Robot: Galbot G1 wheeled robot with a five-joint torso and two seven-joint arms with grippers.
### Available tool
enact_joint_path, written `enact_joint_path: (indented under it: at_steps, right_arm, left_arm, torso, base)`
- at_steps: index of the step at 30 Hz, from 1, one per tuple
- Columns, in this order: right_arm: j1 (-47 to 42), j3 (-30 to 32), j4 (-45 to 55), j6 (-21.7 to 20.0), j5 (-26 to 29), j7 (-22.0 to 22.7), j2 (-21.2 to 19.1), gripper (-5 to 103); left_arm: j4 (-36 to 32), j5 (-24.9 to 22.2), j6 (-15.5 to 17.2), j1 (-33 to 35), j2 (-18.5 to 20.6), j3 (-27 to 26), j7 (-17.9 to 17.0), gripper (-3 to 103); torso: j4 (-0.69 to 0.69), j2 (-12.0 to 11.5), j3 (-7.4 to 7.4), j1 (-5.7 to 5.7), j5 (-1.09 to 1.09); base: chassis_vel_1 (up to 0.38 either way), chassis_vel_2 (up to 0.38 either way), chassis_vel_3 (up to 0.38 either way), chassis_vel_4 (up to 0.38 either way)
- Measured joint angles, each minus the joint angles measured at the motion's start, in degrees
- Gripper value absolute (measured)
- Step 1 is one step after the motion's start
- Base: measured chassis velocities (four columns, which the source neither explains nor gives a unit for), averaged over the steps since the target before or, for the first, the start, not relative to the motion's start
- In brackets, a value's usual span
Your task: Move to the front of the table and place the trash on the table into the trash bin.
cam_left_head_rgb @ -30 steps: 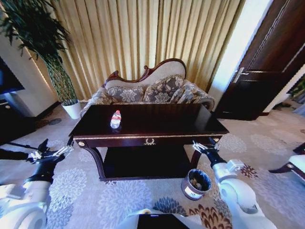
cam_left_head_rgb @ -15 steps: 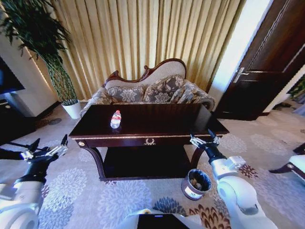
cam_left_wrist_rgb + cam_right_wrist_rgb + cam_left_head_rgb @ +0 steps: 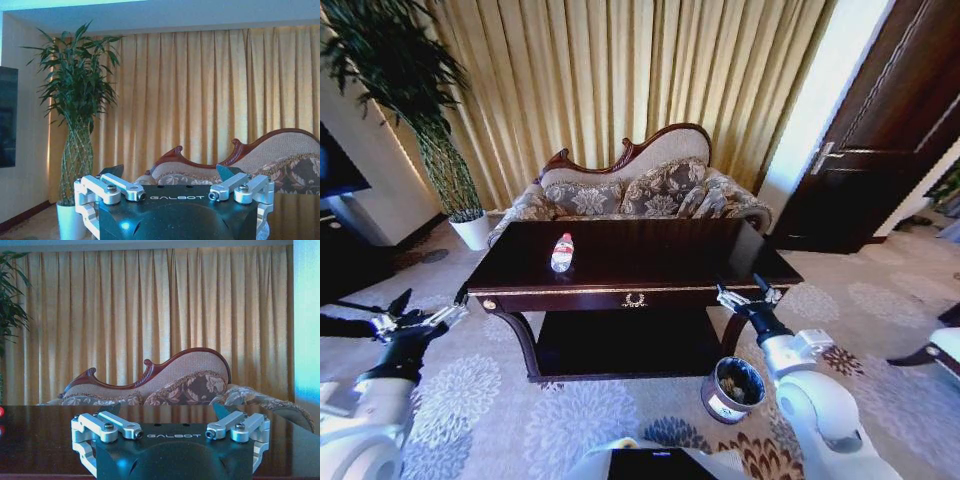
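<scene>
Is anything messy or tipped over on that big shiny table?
One thing: a small plastic bottle lies alone on the table, toward its left side, looking like litter. The trash bin stands upright on the carpet by the table's right front leg. Both grippers, left and right, hang open and empty.

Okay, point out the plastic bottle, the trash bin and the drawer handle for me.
plastic bottle (image 3: 562,251), head view, on its labelled body.
trash bin (image 3: 719,407), head view, on its silvery outer wall.
drawer handle (image 3: 634,298), head view, on the gold pull at the table's front.

High head view, wrists level (shared sofa (image 3: 638,190))
</scene>
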Motion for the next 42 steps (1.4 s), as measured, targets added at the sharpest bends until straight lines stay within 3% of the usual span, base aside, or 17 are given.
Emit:
enact_joint_path:
  at_steps: [23, 29, 31, 32, 35, 42]
  right_arm:
    - [1.39, -0.9, -0.61, -0.4, -0.16, -0.2, 0.19, 100]
    - [1.74, -0.9, -1.56, -0.45, -0.08, -0.18, 0.21, 100]
    - [2.04, -0.85, -2.15, -0.45, -0.12, -0.15, 0.49, 100]
    - [2.04, -0.85, -2.15, -0.45, -0.12, -0.15, 0.49, 100]
    - [2.24, -0.62, -2.62, -0.45, -0.34, -0.08, 1.09, 100]
    - [2.53, -0.55, -3.17, -0.45, -1.19, 0.03, 1.66, 100]
  left_arm:
    - [0.63, 0.05, -0.35, -0.62, 0.62, 0.92, -0.15, 100]
    - [2.67, -3.11, 1.57, -2.8, 5.64, -0.59, -2.81, 100]
    - [5.1, -5.82, 3.41, -5.64, 10.05, -1.57, -3.92, 100]
    - [5.1, -5.82, 3.41, -5.64, 10.05, -1.57, -3.92, 100]
    - [9.97, -8.37, 5.04, -10.41, 17.17, -1.6, -5.32, 100]
    - [13.26, -10.25, 7.74, -15.98, 22.82, 2.07, -9.3, 100]
  torso:
    - [0.0, -0.01, 0.01, 0.02, 0.0]
    - [0.02, -0.02, 0.01, 0.02, -0.02]
    - [0.0, 0.01, -0.01, -0.01, 0.0]
    - [0.0, 0.01, -0.01, -0.01, 0.0]
    - [-0.01, 0.0, 0.0, -0.02, -0.01]
    - [0.0, 0.0, 0.01, 0.01, -0.02]
  base:
    - [-0.107, 0.104, 0.107, -0.104]
    - [-0.017, 0.017, 0.014, -0.015]
    - [0.0, 0.0, 0.0, 0.0]
    - [0.0, 0.0, 0.0, 0.0]
    - [0.0, 0.0, 0.0, 0.0]
    - [0.0, 0.0, 0.0, 0.0]
